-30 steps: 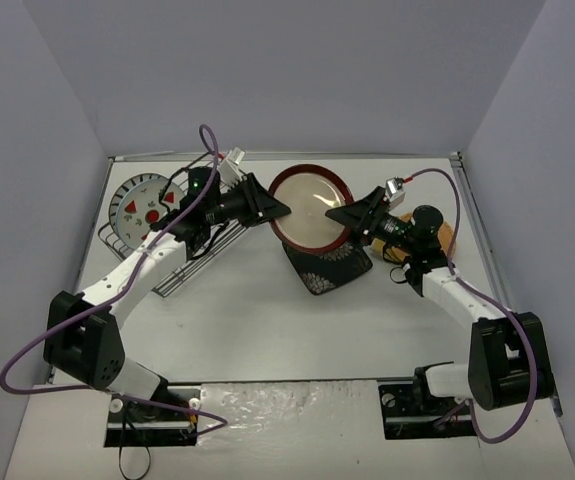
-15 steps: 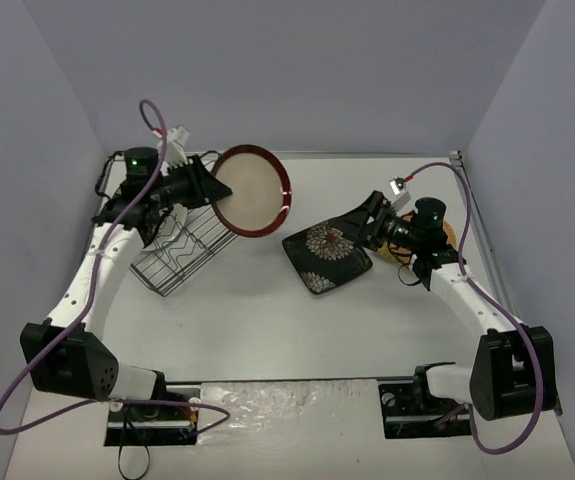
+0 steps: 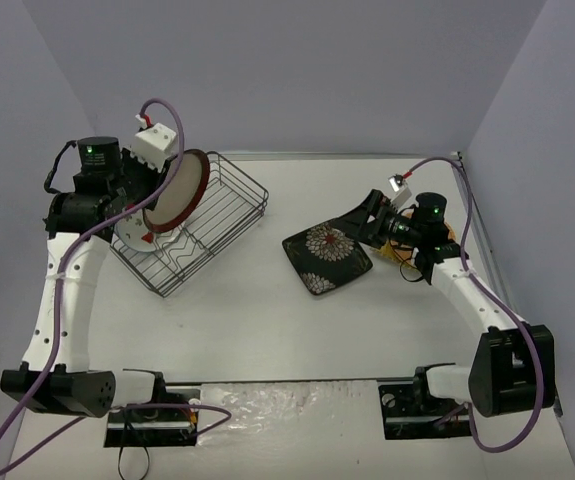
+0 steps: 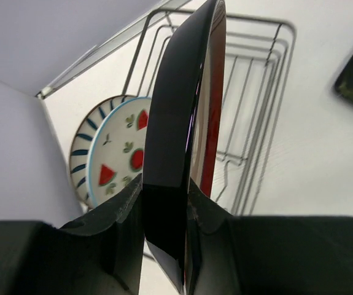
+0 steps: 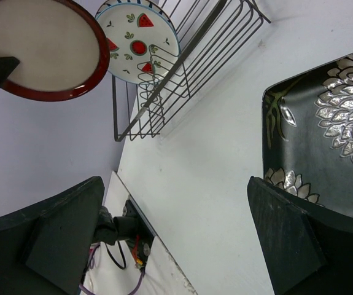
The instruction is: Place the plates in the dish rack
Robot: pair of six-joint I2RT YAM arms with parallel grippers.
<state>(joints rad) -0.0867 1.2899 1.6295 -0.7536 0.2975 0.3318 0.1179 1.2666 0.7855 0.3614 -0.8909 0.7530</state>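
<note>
— From overhead, where's the red-brown-rimmed plate (image 3: 179, 190)?
— Up on edge in the left gripper (image 3: 159, 200), over the dish rack (image 3: 222, 215), which sits near the far left corner of the table (image 3: 297, 330). A fruit plate (image 3: 135, 232) shows at the rack's left end.
— And the other arm?
— The right gripper (image 3: 359, 225) is at the far right corner of the dark square plate (image 3: 325, 258). That plate lies flat a little right of the table's middle. From up there I can't tell how its jaws stand.
— The left wrist view?
— There you see the held plate edge-on, its rim pinched tight between the two fingers (image 4: 118, 221). Past it the fruit plate stands in the rack, with a striped plate (image 4: 78, 163) just behind it.
— The right wrist view?
— The jaws are spread wide, gripping nothing. One finger is over the near edge of the square plate, and bare tabletop lies between the two. Far off, the red-rimmed plate hangs above the rack end where the fruit plate stands.
</note>
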